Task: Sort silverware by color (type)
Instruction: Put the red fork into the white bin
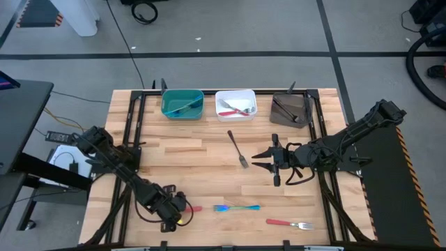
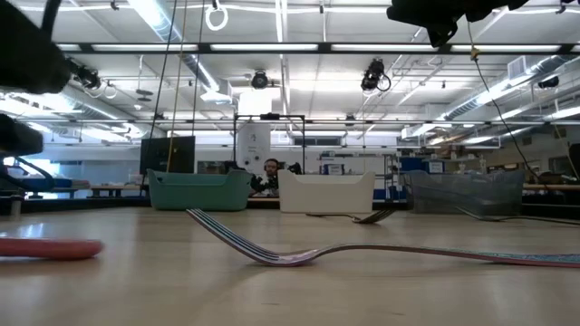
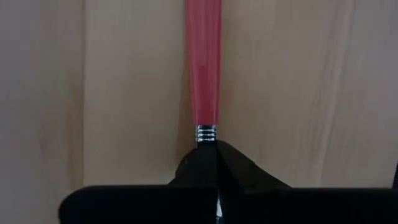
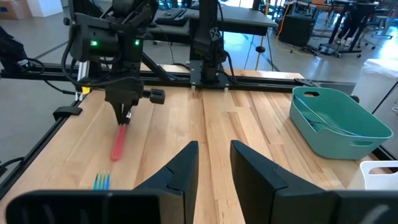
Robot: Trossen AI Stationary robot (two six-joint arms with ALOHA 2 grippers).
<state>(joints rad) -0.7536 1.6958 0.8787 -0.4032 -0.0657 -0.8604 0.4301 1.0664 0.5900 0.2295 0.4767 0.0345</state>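
Note:
My left gripper stands at the table's near left, shut on a red-handled fork. The fork's red handle lies flat on the wood. To its right lie a blue-teal fork and another red-handled fork, each flat on the table. A dark fork rests mid-table. My right gripper hovers open beside that dark fork, touching nothing. My left gripper pinches the red-handled fork between its two fingers, just past the silver collar at the tine end of the handle. The fingers come from above, pointing down, and hide the tines. The handle stretches away from them along the tabletop.
Three bins line the far edge: teal, white and brown, each with silverware inside. Black frame rails run along the table's left and right sides. Bare wood lies between the bins and the forks.

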